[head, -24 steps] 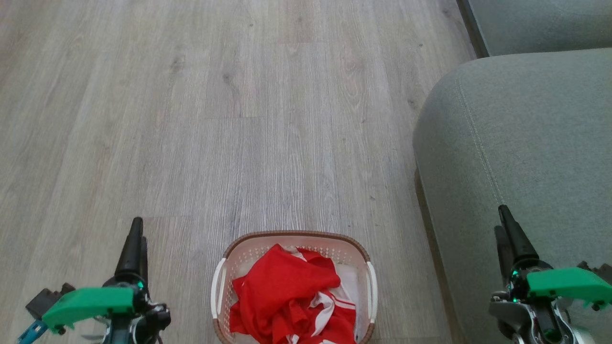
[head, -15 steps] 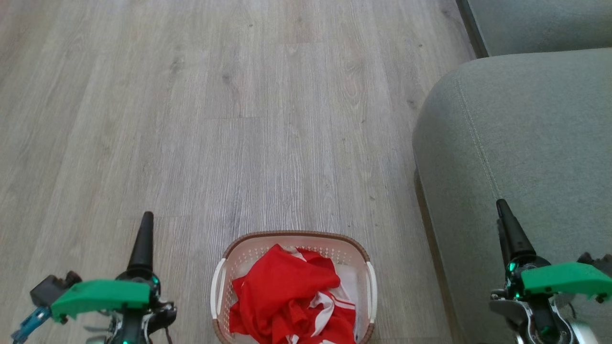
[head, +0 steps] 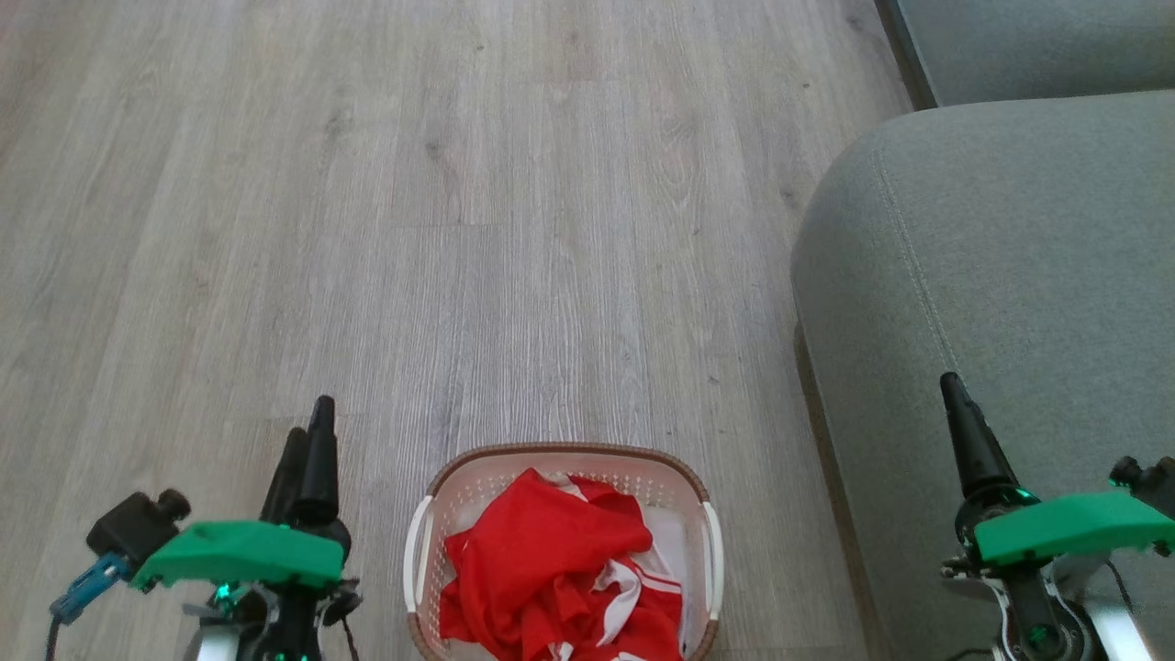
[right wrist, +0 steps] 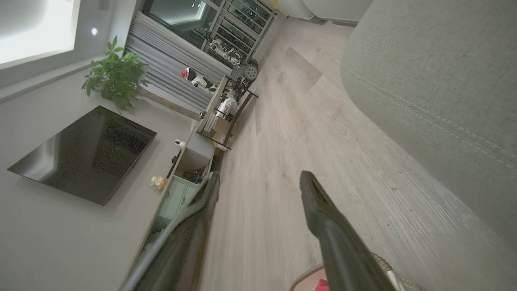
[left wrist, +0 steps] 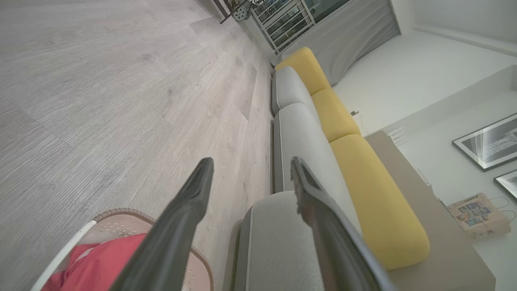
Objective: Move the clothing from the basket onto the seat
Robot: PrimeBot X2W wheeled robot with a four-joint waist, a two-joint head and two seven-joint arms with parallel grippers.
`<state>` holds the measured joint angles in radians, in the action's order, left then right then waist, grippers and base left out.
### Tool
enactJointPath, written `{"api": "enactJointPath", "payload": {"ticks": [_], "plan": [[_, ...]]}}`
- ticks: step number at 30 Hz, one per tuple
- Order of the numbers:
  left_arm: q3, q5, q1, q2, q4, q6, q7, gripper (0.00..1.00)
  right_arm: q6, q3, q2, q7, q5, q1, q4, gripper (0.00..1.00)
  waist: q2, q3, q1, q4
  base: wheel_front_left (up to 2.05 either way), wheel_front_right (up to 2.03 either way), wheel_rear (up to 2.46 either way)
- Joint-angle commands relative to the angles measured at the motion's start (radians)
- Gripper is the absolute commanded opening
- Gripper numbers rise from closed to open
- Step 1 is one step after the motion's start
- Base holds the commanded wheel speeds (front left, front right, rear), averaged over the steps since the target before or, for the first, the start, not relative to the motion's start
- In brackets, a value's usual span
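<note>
- Basket [head: 560, 450]: cream, perforated, with a brown rim and white side handles. It stands on the wooden floor [head: 459, 229] straight in front of me, and every place below is given from it.
- Clothing [head: 551, 569]: red fabric with white panels and stripe trim, bunched in a heap inside the basket. It covers most of the bottom, and its highest fold reaches about rim height.
- Seat [head: 991, 275]: a large grey-green cushion with a stitched seam, to the right of the basket. It is near the basket but not touching, with a strip of floor between them. Nothing red lies on it.
- My left claw [left wrist: 252, 161]: to the left of the basket and over bare floor. Its fingers are spread wide apart with nothing between them.
- My right claw [right wrist: 260, 178]: to the right of the basket, above the near part of the seat. Its fingers are likewise spread wide and hold nothing.
- Yellow back cushions [left wrist: 379, 194]: beyond the seat, on the side away from the basket.
</note>
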<state>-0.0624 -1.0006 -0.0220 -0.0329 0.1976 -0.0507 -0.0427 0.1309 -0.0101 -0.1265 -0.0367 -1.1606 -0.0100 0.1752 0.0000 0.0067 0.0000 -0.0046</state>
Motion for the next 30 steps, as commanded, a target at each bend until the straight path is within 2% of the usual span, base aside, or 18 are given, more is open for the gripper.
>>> {"api": "enactJointPath", "payload": {"ticks": [1, 11, 30], "plan": [[0.003, 0.030, -0.058, -0.011, -0.042, 0.008, -0.009, 1.00, 0.000, -0.013, -0.022, -0.014, 0.027, -0.051, -0.044, 1.00, 0.0000, 0.000, 0.0000, 0.000, 0.00, 0.00, 0.00], [-0.035, 0.200, -0.064, -0.012, -0.053, 0.052, -0.042, 1.00, 0.000, -0.033, -0.035, -0.046, 0.215, -0.054, -0.062, 1.00, 0.0000, 0.001, 0.0000, 0.004, 0.00, 0.00, 0.00], [-0.080, 0.432, -0.073, -0.014, -0.088, 0.096, -0.100, 1.00, 0.000, -0.061, -0.053, -0.105, 0.441, -0.060, -0.064, 1.00, 0.0000, 0.002, 0.0000, 0.005, 0.00, 0.00, 0.00]]}}
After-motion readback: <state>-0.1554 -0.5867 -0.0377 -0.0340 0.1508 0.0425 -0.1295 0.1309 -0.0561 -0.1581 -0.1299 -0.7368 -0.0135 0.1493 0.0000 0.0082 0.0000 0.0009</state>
